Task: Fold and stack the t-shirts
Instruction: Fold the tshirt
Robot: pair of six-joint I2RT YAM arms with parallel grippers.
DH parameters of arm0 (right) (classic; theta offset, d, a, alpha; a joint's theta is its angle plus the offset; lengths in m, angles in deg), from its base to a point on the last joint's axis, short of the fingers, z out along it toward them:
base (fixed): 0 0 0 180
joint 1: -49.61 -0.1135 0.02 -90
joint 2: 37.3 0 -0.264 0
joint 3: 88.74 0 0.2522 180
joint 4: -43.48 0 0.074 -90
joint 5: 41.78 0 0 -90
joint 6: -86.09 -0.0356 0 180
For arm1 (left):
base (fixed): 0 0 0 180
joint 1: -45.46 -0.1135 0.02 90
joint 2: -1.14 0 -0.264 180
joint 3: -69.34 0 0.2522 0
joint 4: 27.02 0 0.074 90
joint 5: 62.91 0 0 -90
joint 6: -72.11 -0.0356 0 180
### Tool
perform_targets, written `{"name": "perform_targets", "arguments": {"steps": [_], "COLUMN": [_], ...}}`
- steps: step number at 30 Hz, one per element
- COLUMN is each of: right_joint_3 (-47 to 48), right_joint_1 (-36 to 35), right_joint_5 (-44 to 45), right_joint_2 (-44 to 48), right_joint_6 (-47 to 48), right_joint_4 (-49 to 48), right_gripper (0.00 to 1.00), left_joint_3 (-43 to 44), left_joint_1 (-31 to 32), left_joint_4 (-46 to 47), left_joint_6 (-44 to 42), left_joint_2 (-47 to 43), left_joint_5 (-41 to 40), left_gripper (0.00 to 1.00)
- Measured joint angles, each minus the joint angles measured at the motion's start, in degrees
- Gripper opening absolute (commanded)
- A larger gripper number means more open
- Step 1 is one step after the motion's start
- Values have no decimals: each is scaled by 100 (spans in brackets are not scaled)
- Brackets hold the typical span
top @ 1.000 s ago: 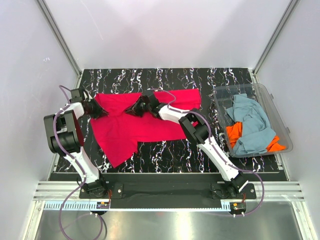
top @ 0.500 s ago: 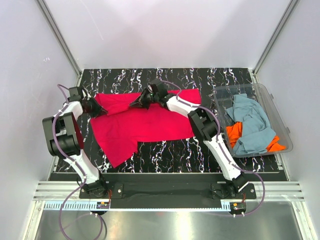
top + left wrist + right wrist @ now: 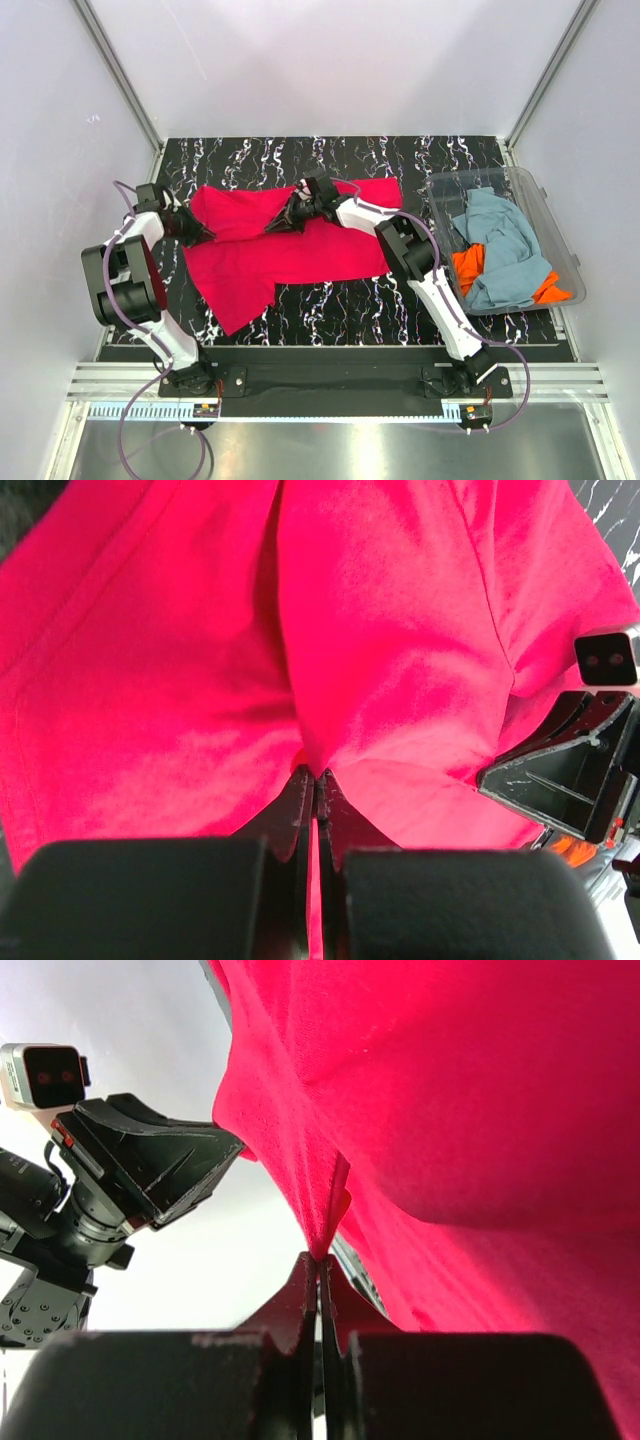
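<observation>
The red t-shirt (image 3: 290, 255) lies spread across the dark marbled table (image 3: 330, 305), its far edge partly lifted. My left gripper (image 3: 193, 229) pinches the shirt's left edge, jaws shut on the red cloth (image 3: 380, 630). Near the shirt's far middle, my right gripper (image 3: 290, 214) is shut on a fold of the same cloth (image 3: 450, 1110). A raised hump of fabric (image 3: 240, 210) hangs between the two grippers. Grey-blue t-shirts (image 3: 505, 250) and an orange one (image 3: 468, 265) sit crumpled in the tub.
A clear plastic tub (image 3: 570, 250) stands at the table's right edge. White walls enclose the table on three sides. The right arm's links (image 3: 415, 265) stretch diagonally over the table's right half. A sleeve (image 3: 235, 310) of the red shirt points toward the near edge.
Both grippers stay shut on the red shirt. The right gripper rose toward the far side, then settled slightly nearer; the left gripper shifted a little nearer, and the lifted far edge now bulges between them.
</observation>
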Motion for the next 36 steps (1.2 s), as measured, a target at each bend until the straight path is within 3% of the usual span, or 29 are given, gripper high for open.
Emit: {"name": "perform_targets", "arguments": {"steps": [7,10,12,13,15,16,17,21,23,29,36], "right_joint_3": [17,179,352,459,562,542,452,-411,-688,-474,549], "right_joint_1": [4,11,17,28,70,107,170,682,1143,2269,2216], "right_joint_5": [-184,-216,-247,-262,-315,-321,-293,293,887,2603,3609], "right_joint_2": [0,-2,0,0,57,129,249,1187,1676,2065,1294], "right_joint_6": [79,173,385,546,916,1156,1390,2533,3132,4382,5224], "right_joint_4": [219,505,769,975,1381,1641,1891,2935,3294,3748,4070], "right_gripper": [7,24,29,34,34,34,38,45,46,45,43], "left_joint_3": [-107,-157,-227,-267,-310,-313,-313,-205,-24,1132,1735], "left_joint_1": [-59,-94,-114,-122,-133,-136,-136,-57,13,254,313], "left_joint_4": [-129,-214,-308,-363,-503,-570,-616,-634,-350,688,994], "left_joint_6": [37,42,44,44,24,20,-13,-17,-4,186,592], "left_joint_2": [-258,-330,-415,-472,-614,-708,-828,-1357,-1362,249,1908], "left_joint_5": [4,0,2,0,-13,-39,-85,-391,-400,-387,-522], "left_gripper": [0,5,11,21,27,37,41,43,37,38,37]}}
